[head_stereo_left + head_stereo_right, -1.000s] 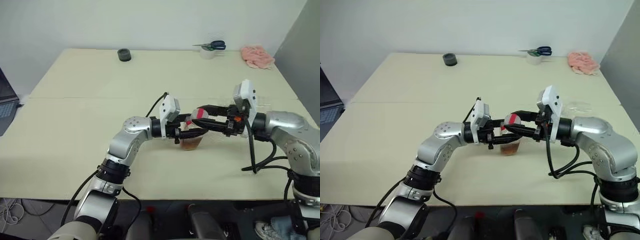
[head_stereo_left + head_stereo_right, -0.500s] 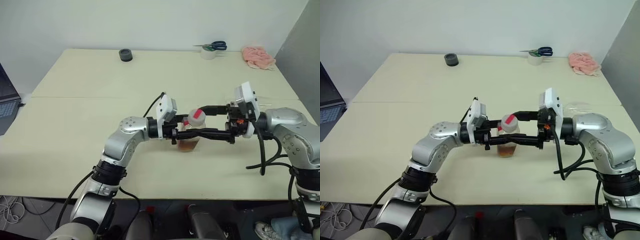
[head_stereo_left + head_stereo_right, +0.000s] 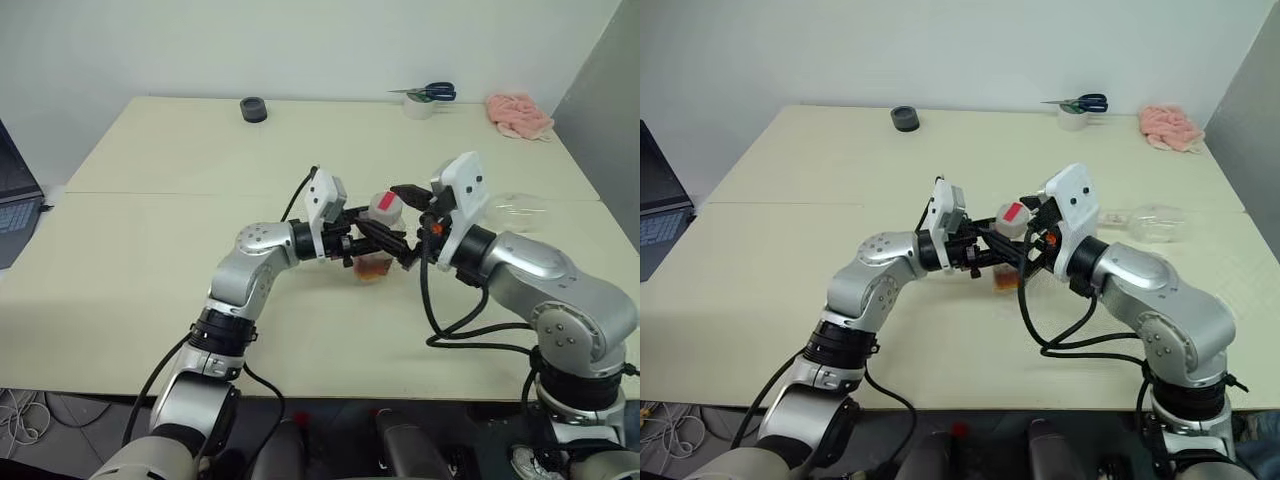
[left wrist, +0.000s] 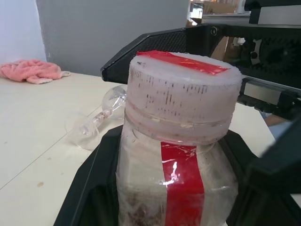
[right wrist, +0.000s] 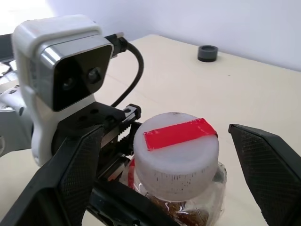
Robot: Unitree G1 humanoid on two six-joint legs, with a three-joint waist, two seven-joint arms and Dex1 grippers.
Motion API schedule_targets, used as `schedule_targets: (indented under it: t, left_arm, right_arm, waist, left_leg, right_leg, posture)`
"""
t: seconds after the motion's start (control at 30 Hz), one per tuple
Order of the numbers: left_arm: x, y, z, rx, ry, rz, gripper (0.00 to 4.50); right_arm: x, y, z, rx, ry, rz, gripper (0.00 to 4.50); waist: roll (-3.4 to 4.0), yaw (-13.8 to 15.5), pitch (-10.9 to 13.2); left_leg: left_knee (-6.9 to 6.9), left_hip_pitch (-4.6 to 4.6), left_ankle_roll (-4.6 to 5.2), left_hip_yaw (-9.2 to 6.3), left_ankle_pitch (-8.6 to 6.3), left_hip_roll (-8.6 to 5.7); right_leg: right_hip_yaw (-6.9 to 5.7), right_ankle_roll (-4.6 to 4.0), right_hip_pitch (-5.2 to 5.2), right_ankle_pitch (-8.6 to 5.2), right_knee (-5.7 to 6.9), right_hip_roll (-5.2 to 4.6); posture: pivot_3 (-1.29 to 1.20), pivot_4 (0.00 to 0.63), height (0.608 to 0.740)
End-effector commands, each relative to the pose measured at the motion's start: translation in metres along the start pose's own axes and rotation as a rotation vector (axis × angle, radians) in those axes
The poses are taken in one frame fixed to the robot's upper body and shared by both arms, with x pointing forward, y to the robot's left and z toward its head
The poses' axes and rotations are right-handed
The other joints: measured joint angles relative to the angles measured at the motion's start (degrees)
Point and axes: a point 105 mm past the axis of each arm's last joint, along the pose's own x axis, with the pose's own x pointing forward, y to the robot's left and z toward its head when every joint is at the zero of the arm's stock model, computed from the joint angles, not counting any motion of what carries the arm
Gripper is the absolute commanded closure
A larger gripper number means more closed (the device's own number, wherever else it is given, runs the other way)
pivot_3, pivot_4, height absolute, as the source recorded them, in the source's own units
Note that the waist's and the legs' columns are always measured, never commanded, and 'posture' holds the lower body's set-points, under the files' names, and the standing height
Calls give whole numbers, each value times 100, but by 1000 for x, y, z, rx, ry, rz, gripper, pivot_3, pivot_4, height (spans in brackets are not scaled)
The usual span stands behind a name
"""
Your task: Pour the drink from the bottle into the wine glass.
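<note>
I am holding the bottle (image 3: 378, 236) upright over the middle of the tabletop (image 3: 150, 250), my left fingers (image 3: 352, 243) clenched around its body just under the cap (image 5: 176, 153). The drink (image 3: 373, 267) is sitting low in the bottle, an amber layer at its bottom. The cap is sitting on the neck, white with a red strip across its top, and a red label strip is running down the bottle's side.

My right fingers (image 5: 164, 183) are standing spread wide, one on each side of the cap and clear of it, not gripping anything.

The glass (image 3: 1148, 222) is lying on its side on the tabletop, behind my right arm and well apart from the bottle.

Along the far edge are lying a dark roll (image 3: 253, 109), scissors (image 3: 428, 92) on a white tub, and a pink cloth (image 3: 518, 113).
</note>
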Motion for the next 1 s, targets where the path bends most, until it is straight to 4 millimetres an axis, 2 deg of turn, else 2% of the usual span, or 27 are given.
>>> schedule_targets:
  t: [0.03, 0.23, 0.47, 0.67, 0.97, 1.0]
  left_arm:
    - [5, -2, 17, 63, -48, -19, 2344]
    - [4, -1, 14, 62, -40, -12, 2344]
    - [0, 2, 13, 66, -31, 14, 2344]
    - [-1, 5, 12, 73, -23, 25, 2344]
    - [3, 5, 13, 76, -23, 9, 2344]
    - [3, 5, 13, 76, -24, 7, 2344]
  right_arm:
    - [0, -1, 12, -20, -43, -74, 0]
    - [-1, 0, 13, -15, -37, -95, 0]
    - [-4, -7, 24, -45, -77, -227, 0]
    - [-1, 6, 23, 10, -94, -256, 0]
    - [-1, 10, 18, 37, -62, -281, 0]
    - [-1, 10, 17, 39, -58, -283, 174]
  waist:
    - [0, -2, 0]
    - [0, -3, 0]
    - [1, -11, 0]
    - [1, -12, -1]
    - [2, -13, -1]
    - [2, -13, -1]
  left_leg:
    - [0, 0, 0, 0, 0, 0]
    - [-1, -1, 0, 0, 0, 0]
    - [-1, 0, 1, -1, 0, 1]
    - [-3, -2, 0, -1, 0, 2]
    - [-3, -3, 0, -1, 0, 2]
    - [-3, -4, 0, -1, 0, 1]
  right_leg:
    - [0, 0, 0, 0, 0, 0]
    - [0, 0, -1, 0, 0, 0]
    - [0, 0, -1, 0, 0, 1]
    - [0, 0, -5, 0, 2, 2]
    - [-1, -1, -7, 0, 2, 1]
    - [-1, -1, -8, 0, 2, 1]
  posture:
    - [0, 150, 740]
    - [0, 150, 740]
    - [0, 150, 740]
    - [0, 150, 740]
    - [0, 150, 740]
    - [0, 150, 740]
